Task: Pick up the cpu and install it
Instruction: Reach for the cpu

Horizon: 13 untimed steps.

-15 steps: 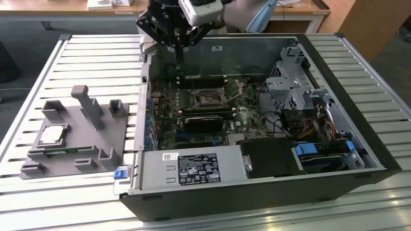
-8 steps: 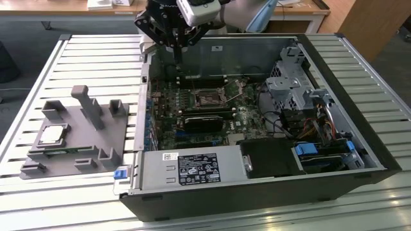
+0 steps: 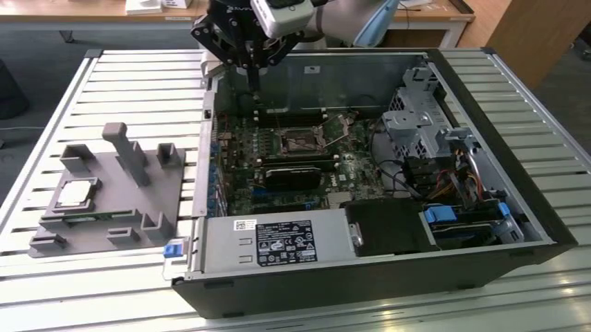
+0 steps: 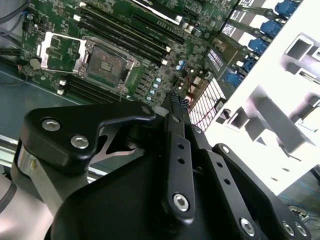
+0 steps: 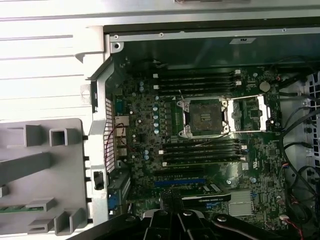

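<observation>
From my console I read the jaws as pressed together with nothing between them. The gripper [image 3: 251, 68] hangs tips-down from a near-vertical wrist above the far side of the open computer case [image 3: 369, 290], high over the board and touching nothing.

The cpu [image 3: 76, 193] is well apart from the jaws, beyond the case wall towards the exterior view's left. It lies flat with its metal top up in a recess of the grey tray [image 3: 115, 204]. I take it the tray is there to keep the chip square and at a known spot, with its edges free for a pinch from above.

The socket [image 3: 297, 142] sits below the jaws and somewhat towards the exterior camera. In both wrist views its metal frame [image 5: 250, 112] is swung back beside it, leaving the bed of the socket [image 4: 106, 64] bare, presumably so the chip can go straight down into it. The case lies on its side with the board facing up, which I judge suits a downward reach. The chip has not been lifted.
</observation>
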{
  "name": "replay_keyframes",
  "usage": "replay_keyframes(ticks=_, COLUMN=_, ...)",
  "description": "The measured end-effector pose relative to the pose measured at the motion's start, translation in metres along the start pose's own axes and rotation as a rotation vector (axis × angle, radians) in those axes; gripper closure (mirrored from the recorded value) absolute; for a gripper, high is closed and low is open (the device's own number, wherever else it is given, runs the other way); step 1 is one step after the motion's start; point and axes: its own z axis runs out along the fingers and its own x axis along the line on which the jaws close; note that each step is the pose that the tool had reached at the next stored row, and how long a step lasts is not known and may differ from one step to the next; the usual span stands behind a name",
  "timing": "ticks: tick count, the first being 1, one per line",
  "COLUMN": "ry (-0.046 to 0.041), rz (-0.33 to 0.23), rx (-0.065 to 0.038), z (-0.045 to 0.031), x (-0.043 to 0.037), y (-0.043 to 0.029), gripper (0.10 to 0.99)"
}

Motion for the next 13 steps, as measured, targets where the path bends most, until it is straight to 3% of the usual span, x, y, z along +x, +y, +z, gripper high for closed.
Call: replay_keyframes(ticks=13, ry=0.0000, rz=0.000, rx=0.000, z=0.0001, x=0.0040, y=-0.0003, gripper=0.980)
